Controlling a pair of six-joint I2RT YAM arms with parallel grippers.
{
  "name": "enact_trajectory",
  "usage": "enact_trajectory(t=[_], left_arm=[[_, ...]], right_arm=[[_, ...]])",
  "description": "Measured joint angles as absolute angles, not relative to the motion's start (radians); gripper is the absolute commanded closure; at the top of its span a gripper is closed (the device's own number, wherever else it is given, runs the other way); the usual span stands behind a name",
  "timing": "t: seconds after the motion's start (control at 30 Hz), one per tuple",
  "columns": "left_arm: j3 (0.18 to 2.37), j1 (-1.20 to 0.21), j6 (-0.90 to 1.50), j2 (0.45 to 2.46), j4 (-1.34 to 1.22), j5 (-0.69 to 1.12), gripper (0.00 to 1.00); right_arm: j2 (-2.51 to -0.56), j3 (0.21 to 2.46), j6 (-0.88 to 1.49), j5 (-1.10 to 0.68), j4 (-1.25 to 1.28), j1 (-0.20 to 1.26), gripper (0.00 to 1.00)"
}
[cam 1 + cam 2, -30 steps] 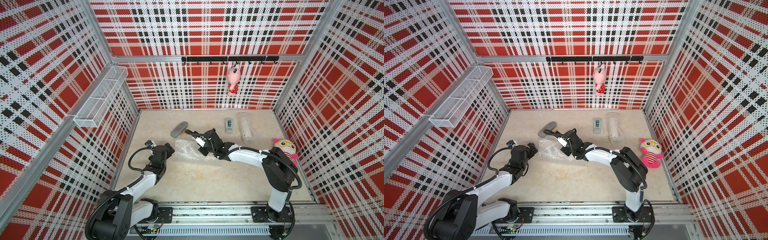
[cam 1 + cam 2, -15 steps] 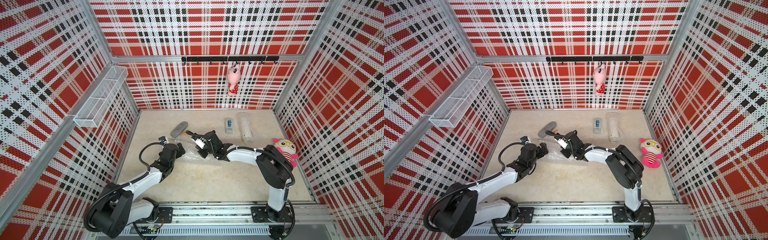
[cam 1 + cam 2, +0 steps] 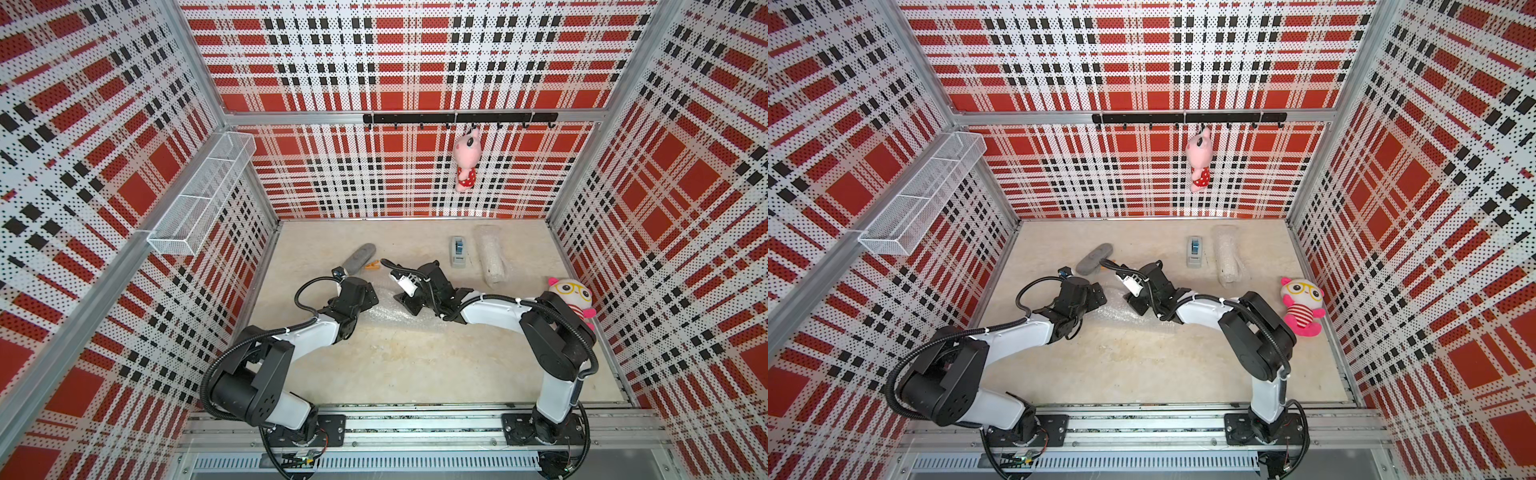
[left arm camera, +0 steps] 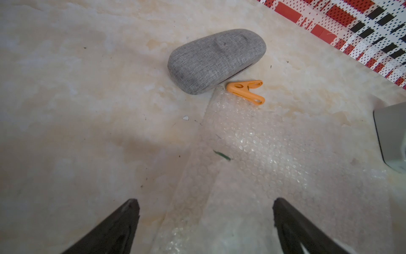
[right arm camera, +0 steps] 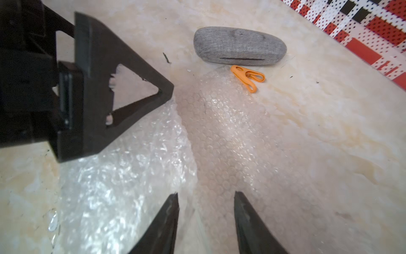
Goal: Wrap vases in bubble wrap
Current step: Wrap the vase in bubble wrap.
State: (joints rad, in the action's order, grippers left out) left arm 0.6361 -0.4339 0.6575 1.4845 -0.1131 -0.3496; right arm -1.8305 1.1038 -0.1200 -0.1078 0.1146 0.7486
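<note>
A flat sheet of bubble wrap (image 3: 384, 311) lies on the table between my two grippers, creased along its length (image 5: 219, 132). My left gripper (image 4: 205, 204) hovers wide open over one end of it with nothing between its fingers. My right gripper (image 5: 206, 195) stands partly open astride a raised fold of the sheet, and its jaws do not press on that fold. One left finger (image 5: 136, 88) shows close by in the right wrist view. A second piece of bubble wrap (image 3: 490, 259), rolled into a bundle, lies at the back right. No bare vase is in view.
A grey oblong case (image 3: 359, 258) and an orange clip (image 4: 246, 92) lie just beyond the sheet's far corner. The tape dispenser (image 3: 458, 251) sits next to the rolled bundle. A plush toy (image 3: 569, 297) rests by the right wall, behind my right arm.
My left arm has swung in from the left wall to the sheet's edge. My right gripper, shut a moment ago, has opened over the fold.
</note>
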Motion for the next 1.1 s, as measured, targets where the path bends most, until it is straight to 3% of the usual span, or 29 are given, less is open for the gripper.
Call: enact_trajectory(t=[0.13, 0.33, 0.43, 0.63, 1.1], left_arm=[[0.648, -0.435, 0.657, 1.501, -0.112, -0.353, 0.02], [0.664, -0.436, 0.657, 1.523, -0.112, -0.359, 0.02], [0.669, -0.436, 0.657, 1.529, -0.112, -0.36, 0.02], [0.68, -0.438, 0.656, 1.539, -0.107, -0.365, 0.02], [0.685, -0.439, 0.649, 1.539, -0.088, -0.376, 0.02]], right_arm=[[-1.726, 1.061, -0.13, -0.074, 0.093, 0.71, 0.41], [-1.494, 0.945, -0.118, -0.081, 0.091, 0.706, 0.62], [-1.445, 0.899, -0.107, -0.084, 0.104, 0.775, 0.63], [-1.557, 0.905, -0.107, -0.102, 0.105, 0.862, 0.65], [-1.846, 0.981, 0.032, -0.278, 0.249, 0.686, 0.77]])
